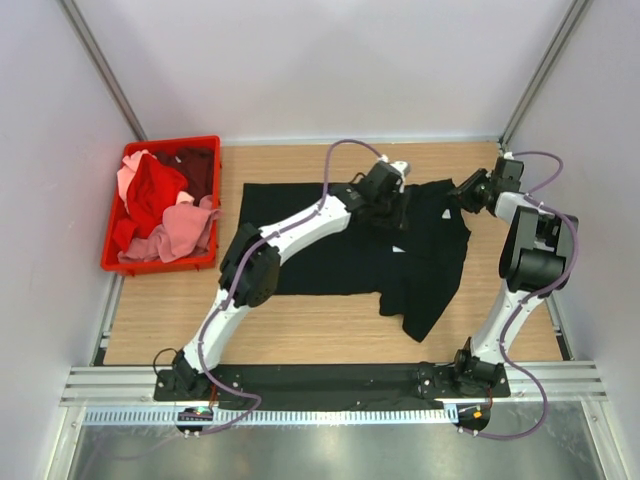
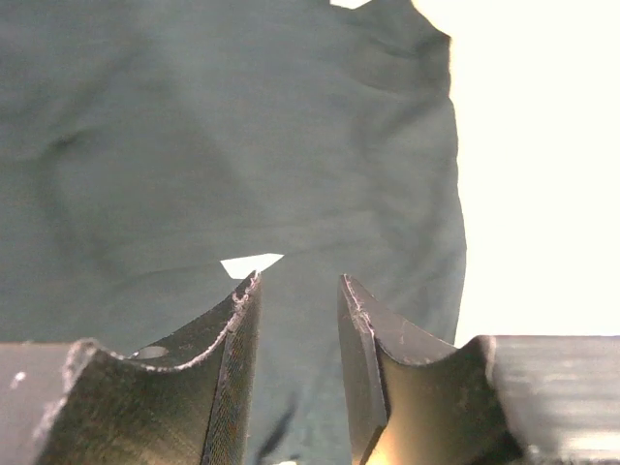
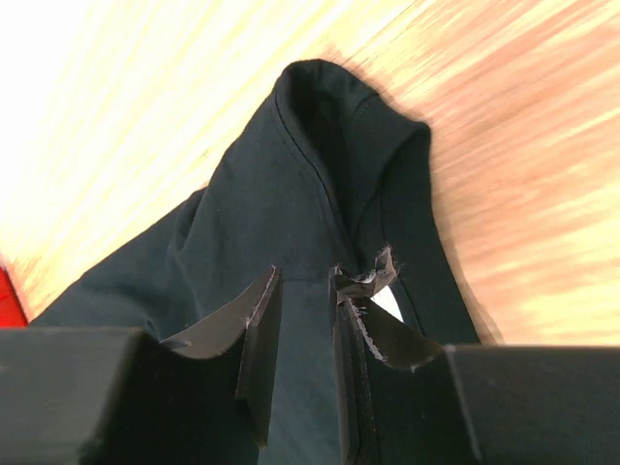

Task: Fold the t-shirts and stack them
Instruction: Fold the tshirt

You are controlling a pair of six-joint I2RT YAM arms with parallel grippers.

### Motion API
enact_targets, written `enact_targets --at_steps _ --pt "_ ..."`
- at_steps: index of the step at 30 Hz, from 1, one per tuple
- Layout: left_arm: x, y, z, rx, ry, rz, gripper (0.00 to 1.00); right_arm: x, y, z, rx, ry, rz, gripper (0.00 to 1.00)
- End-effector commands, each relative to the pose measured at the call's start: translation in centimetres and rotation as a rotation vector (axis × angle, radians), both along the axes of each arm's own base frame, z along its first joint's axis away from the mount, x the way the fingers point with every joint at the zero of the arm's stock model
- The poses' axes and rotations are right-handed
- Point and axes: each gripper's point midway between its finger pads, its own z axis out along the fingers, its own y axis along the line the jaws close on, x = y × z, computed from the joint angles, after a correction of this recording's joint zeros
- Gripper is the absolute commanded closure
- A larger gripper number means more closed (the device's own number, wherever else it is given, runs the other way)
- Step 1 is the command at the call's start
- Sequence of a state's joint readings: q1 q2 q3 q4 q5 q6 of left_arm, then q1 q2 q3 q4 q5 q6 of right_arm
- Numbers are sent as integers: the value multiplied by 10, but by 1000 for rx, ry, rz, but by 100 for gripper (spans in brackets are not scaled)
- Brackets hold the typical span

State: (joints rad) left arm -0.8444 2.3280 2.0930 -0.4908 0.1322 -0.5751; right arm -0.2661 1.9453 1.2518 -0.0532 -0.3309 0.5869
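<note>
One black t-shirt (image 1: 340,265) mid-frame, one red crate (image 1: 170,143) upper left holding one red shirt (image 1: 150,190), one pink shirt (image 1: 185,230) and one maroon shirt (image 1: 198,165), and two arms (image 1: 290,225) (image 1: 525,245).

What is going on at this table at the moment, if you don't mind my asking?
A black t-shirt lies spread on the wooden table. Its right side is bunched and partly turned over, and the rest lies flat. The left gripper and the right gripper both hang low over that bunched side with jaws apart, gripping nothing as far as I can see. More shirts, red, pink and dark maroon, lie heaped unfolded in the red crate at the far left.
</note>
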Motion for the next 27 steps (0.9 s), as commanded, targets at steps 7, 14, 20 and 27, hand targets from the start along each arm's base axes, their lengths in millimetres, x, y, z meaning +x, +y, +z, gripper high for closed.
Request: enact_targets --at_steps 7,14,20,27 --pt "-36 -56 12 128 -324 -136 58 25 2 -3 13 -72 45 65" --pt "-42 -64 -10 179 -339 -135 57 25 6 -12 33 -70 57 68" --pt "-39 -53 -2 198 -356 -101 57 23 2 -6 0 -75 57 65" --pt "-2 -2 16 220 -314 14 57 34 2 8 -25 -127 97 66"
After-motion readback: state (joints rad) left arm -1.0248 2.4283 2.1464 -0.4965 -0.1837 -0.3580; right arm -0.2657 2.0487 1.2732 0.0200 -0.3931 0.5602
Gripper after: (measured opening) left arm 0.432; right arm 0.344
